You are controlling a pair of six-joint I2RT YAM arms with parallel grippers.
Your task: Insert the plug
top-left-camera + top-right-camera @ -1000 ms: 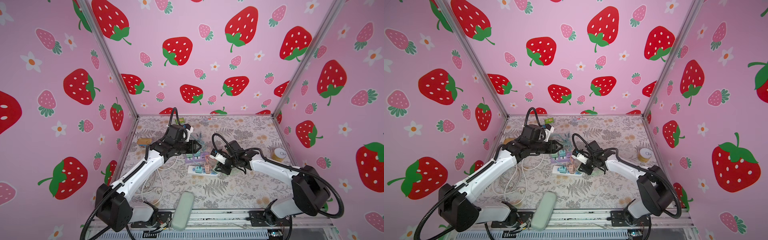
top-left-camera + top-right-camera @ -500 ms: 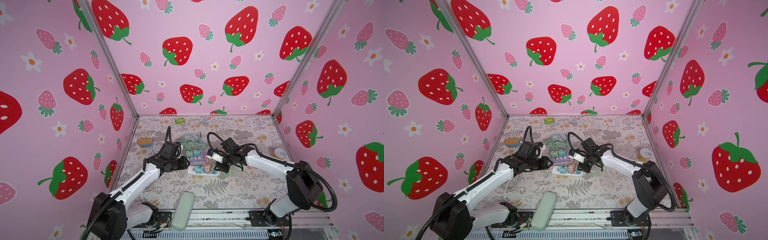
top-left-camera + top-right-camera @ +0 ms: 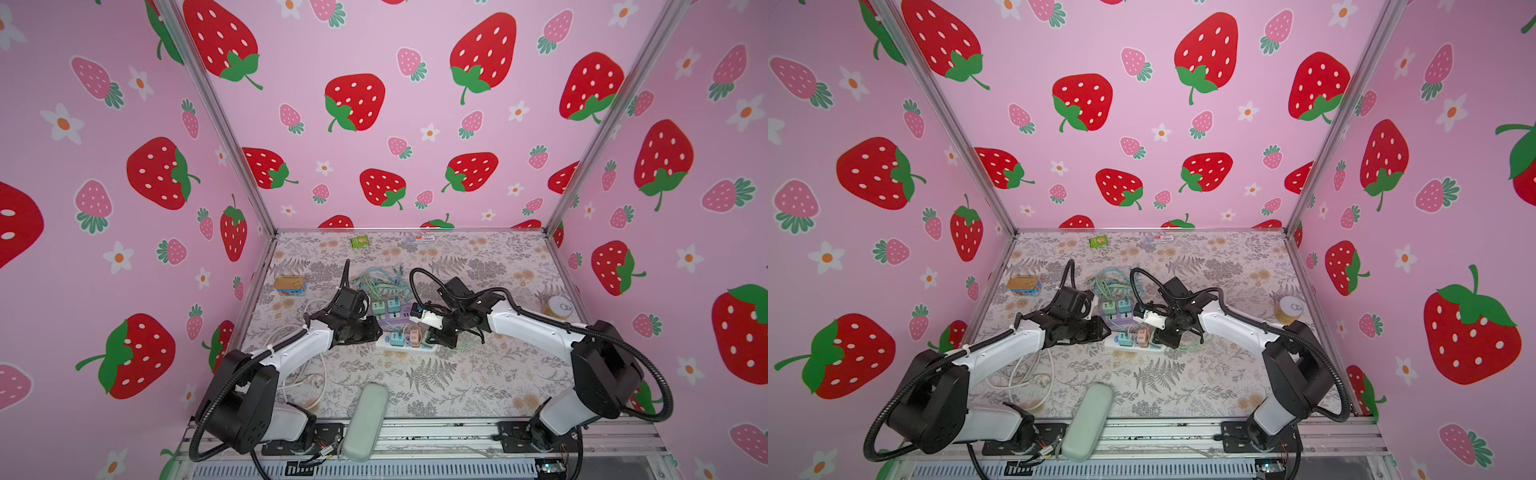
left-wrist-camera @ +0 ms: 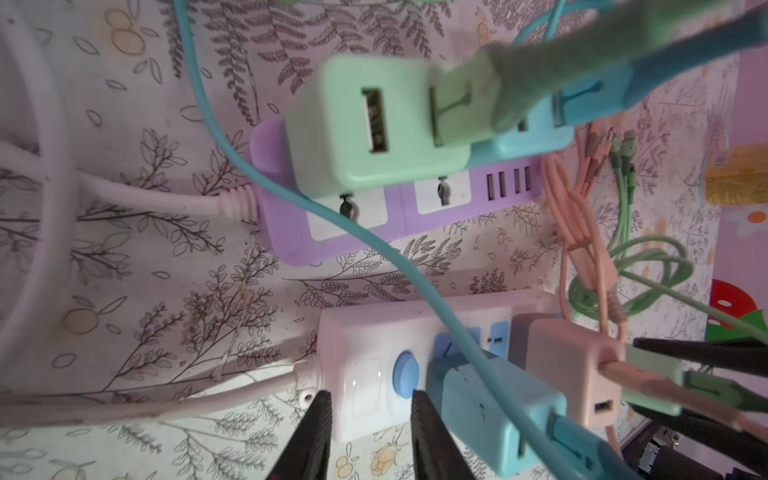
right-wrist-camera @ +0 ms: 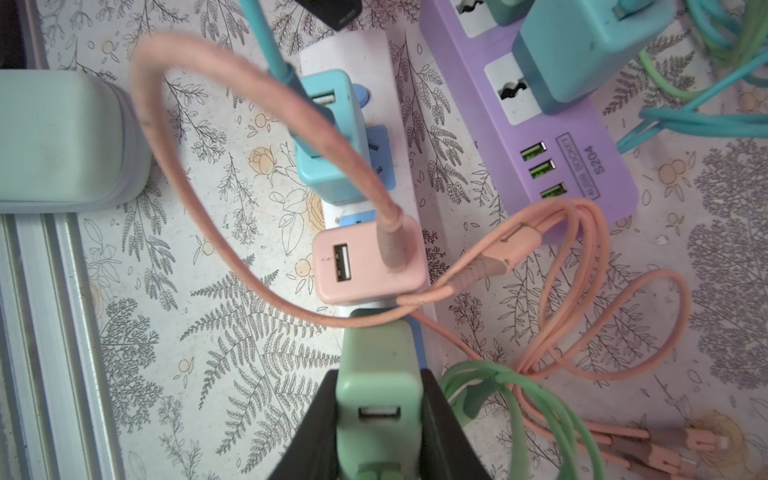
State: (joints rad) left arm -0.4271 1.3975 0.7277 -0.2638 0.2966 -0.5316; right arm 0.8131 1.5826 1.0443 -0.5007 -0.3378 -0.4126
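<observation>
My right gripper (image 5: 380, 386) is shut on the pale green plug (image 5: 376, 353), holding it at the free end of the white power strip (image 5: 401, 124), just past the pink adapter (image 5: 365, 266) and the blue adapter (image 5: 328, 137) plugged into it. At the strip's cord end, beside the blue button (image 4: 405, 374), my left gripper (image 4: 368, 399) stands open with its fingers just above the white power strip (image 4: 357, 332). Both top views show the left gripper (image 3: 376, 332) and the right gripper (image 3: 446, 338) at opposite ends of the strip (image 3: 1133, 348).
A purple power strip (image 5: 582, 174) with green and blue adapters lies just behind the white one. Pink, green and blue cables (image 5: 582, 332) tangle around both. A white cord (image 3: 299, 361) loops at the left. A tin (image 3: 289, 286), a can (image 3: 559, 307) and a pale green case (image 3: 365, 419) lie around.
My left arm has dropped from above the purple strip down to the white strip's cord end, and its jaws have narrowed. The right gripper has barely shifted with the green plug.
</observation>
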